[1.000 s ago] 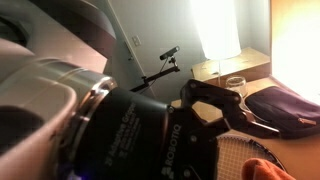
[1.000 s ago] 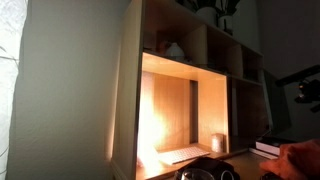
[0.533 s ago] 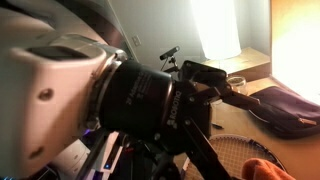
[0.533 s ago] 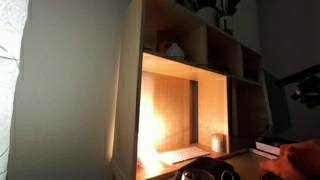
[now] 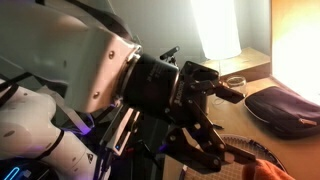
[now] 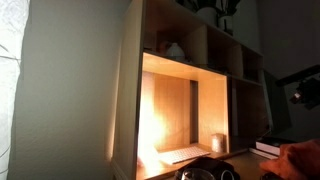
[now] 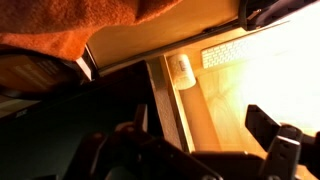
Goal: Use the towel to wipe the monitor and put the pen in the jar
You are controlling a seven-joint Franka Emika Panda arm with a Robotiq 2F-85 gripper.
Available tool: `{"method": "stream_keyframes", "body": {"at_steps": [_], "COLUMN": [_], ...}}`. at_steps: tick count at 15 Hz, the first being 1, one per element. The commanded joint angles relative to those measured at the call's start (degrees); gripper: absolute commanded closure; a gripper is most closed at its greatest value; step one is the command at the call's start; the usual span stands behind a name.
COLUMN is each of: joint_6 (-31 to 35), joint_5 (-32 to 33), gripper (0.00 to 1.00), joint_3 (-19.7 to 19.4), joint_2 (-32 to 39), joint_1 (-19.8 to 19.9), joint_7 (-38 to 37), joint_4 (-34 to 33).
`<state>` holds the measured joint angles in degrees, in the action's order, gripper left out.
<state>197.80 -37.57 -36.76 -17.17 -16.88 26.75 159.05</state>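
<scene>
My gripper [image 5: 226, 124] fills the middle of an exterior view, open and empty, its two dark fingers spread in front of the wooden table. A clear glass jar [image 5: 236, 84] stands on the table just behind the upper finger. The orange towel [image 5: 264, 170] lies at the bottom edge, below the gripper, and also shows in the other exterior view [image 6: 296, 160] and at the top of the wrist view [image 7: 70, 25]. In the wrist view the gripper [image 7: 185, 140] is open over a brightly lit wooden surface with a small pale jar [image 7: 182, 70]. The pen is not visible.
A dark purple bag [image 5: 286, 106] lies on the table at the right. A netted racket-like object [image 5: 243, 150] sits below the gripper. A bright lamp [image 5: 218, 28] glares behind. A tall wooden shelf unit [image 6: 190, 90] has a lit compartment.
The arm has pulled back and turned in the exterior view: the wrist, which filled the frame, now sits further right and the open fingers point right and down. The shelf view is unchanged.
</scene>
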Motion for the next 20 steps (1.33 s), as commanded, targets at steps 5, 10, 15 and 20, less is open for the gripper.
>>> {"method": "stream_keyframes", "body": {"at_steps": [5,10,15,20], "joint_6": [0.15,0.15,0.15,0.16], "joint_5": [-4.75,-8.59,-15.19,-24.02], "gripper": [0.0,0.0,0.0,0.0], "joint_3": [14.26,25.47,36.79,47.69], "joint_2": [5.77,7.67,8.92,10.43], "joint_1": [8.39,16.3,24.22,30.88], "joint_7": [2.53,6.78,14.39,25.74], "joint_4": [0.02,0.03,0.03,0.03]}}
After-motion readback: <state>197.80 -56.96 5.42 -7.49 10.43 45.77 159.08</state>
